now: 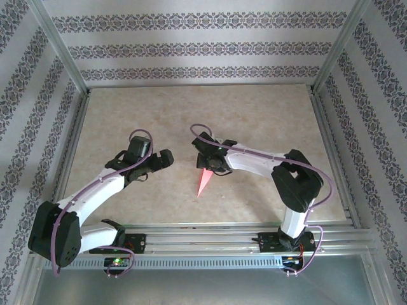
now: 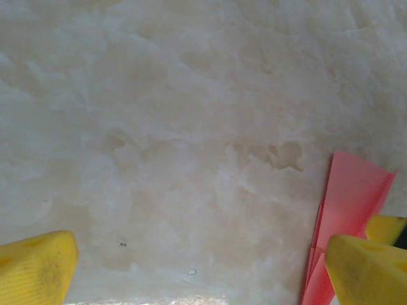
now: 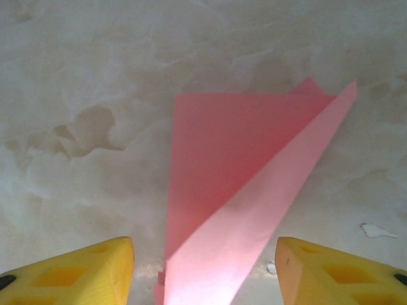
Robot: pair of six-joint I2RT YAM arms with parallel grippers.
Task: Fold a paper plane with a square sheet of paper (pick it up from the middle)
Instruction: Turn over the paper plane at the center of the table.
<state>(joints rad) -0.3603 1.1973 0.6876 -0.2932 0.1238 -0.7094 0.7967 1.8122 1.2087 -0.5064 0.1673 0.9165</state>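
Note:
The square sheet of paper lies folded as a pink paper plane (image 1: 203,181) on the marbled table (image 1: 254,108), a narrow dart with its tip toward the near edge. My right gripper (image 1: 207,164) hangs over the dart's wide far end. In the right wrist view the paper plane (image 3: 216,165) lies between the yellow fingers (image 3: 76,273), one wing lifted, and the right gripper (image 3: 205,273) is open and clear of the paper. My left gripper (image 1: 166,157) is open just left of the dart. Its view has the paper plane (image 2: 348,203) beside its right finger (image 2: 365,273), with bare table across the left gripper (image 2: 200,273).
Aluminium frame rails (image 1: 254,232) run along the near edge and up the sides, with patterned walls behind. A yellow fingertip of the right gripper (image 2: 385,229) peeks past the paper in the left wrist view. Bare table stretches to the far side.

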